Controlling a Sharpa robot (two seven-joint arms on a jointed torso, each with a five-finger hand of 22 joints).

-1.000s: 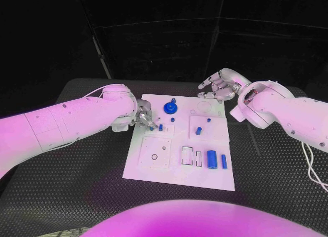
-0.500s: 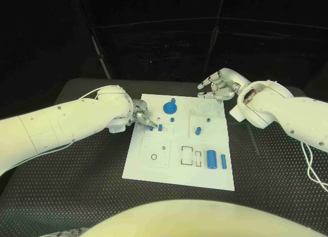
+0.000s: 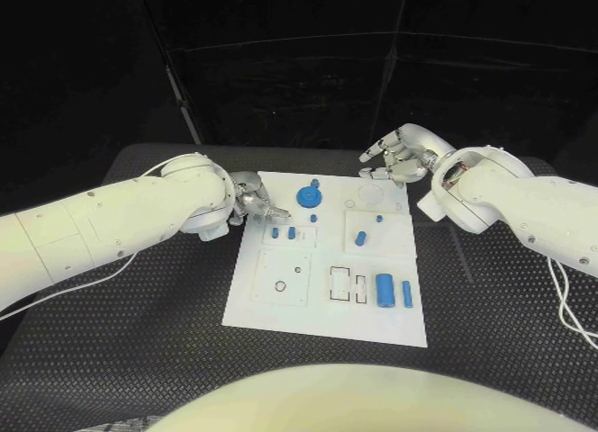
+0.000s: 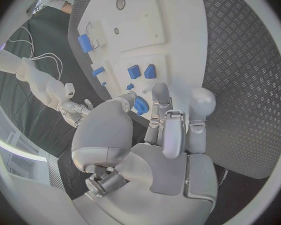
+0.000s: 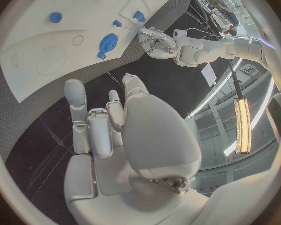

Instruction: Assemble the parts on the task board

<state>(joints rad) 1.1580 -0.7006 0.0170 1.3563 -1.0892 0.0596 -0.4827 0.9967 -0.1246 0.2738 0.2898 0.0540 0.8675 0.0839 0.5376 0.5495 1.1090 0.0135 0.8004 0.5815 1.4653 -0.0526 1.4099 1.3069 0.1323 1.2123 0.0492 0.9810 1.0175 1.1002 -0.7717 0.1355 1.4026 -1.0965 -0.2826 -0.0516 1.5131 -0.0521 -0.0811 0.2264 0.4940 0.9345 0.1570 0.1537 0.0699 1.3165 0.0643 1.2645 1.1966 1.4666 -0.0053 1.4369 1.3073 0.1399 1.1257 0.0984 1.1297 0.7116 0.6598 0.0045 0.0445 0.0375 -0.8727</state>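
Note:
The white task board (image 3: 328, 310) lies mid-table. My left hand (image 3: 257, 203) hovers at its left edge, fingers loosely stretched and holding nothing; the left wrist view has this hand (image 4: 160, 135) just short of two short blue pegs (image 4: 142, 71). Those pegs (image 3: 282, 233) stand side by side in a small square plate. A round blue gear (image 3: 308, 194) sits near the far edge, and a blue piece (image 3: 361, 238) lies mid-board. A thick blue cylinder (image 3: 385, 288) and a thin one (image 3: 407, 293) lie at the near right. My right hand (image 3: 393, 158) hangs empty over the far edge, fingers spread.
Black ribbed matting (image 3: 143, 333) covers the table on every side of the board. A square plate with a small ring hole (image 3: 282, 277) and a rectangular slot (image 3: 340, 283) occupy the near half of the board. A white cable (image 3: 575, 310) trails from my right arm.
My left hand has drawn back from over the two pegs toward the board's far-left edge, leaving them uncovered. The right hand has stayed put.

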